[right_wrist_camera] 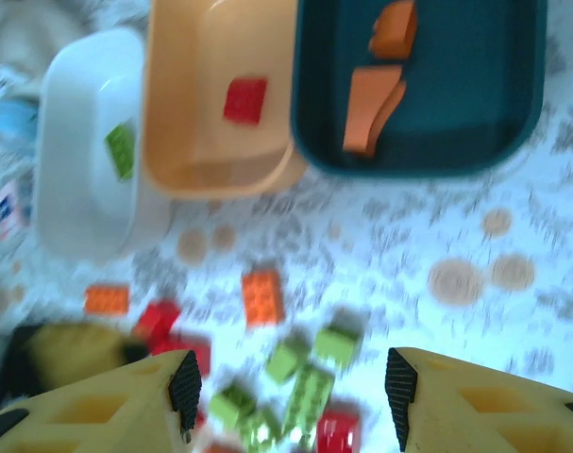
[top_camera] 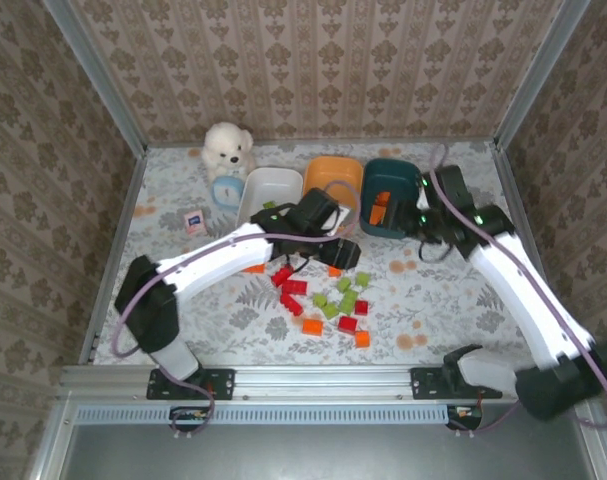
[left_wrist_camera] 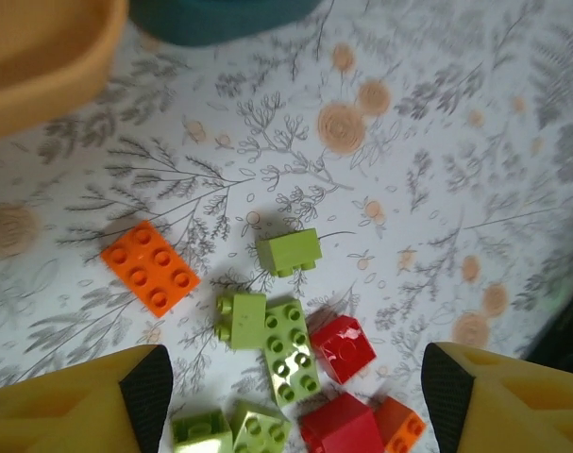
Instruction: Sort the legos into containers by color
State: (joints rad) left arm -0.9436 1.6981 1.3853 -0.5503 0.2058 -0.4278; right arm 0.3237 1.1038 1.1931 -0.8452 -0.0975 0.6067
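Floral-print counter (top_camera: 463, 300), boxed in by patterned wallpaper (top_camera: 313, 60). I'm using the orange dish (top_camera: 335, 172) as the anchor for everything.

Well to its left sits a white plush toy (top_camera: 228, 147) with a little blue clock (top_camera: 227, 190) just in front of it. A small card (top_camera: 194, 221) lies flat even further left.

Just beside the orange dish on its left is the white dish (top_camera: 273, 186), with one green brick (right_wrist_camera: 121, 149) in it. The orange dish itself holds a single red brick (right_wrist_camera: 244, 99). Tight against its right side is the teal dish (top_camera: 391, 190), with a few orange bricks (right_wrist_camera: 371, 94) inside.

The rest of the legos (top_camera: 328, 298) are loose on the counter in front of the orange dish, toward the arm bases, with red, green and orange all mixed up. One orange piece (top_camera: 253, 268) lies off to the left of the bunch.

The left fingers (top_camera: 335, 250) hover just in front of the orange dish over that pile, spread wide with nothing between them. Its wrist view looks down on two orange bricks (left_wrist_camera: 150, 267), some green ones (left_wrist_camera: 289, 251) and two red ones (left_wrist_camera: 343, 347), all lying on the counter.

The right fingers (top_camera: 423, 208) are to the right of the orange dish, at the teal dish's front right corner. They're about half open and holding nothing.
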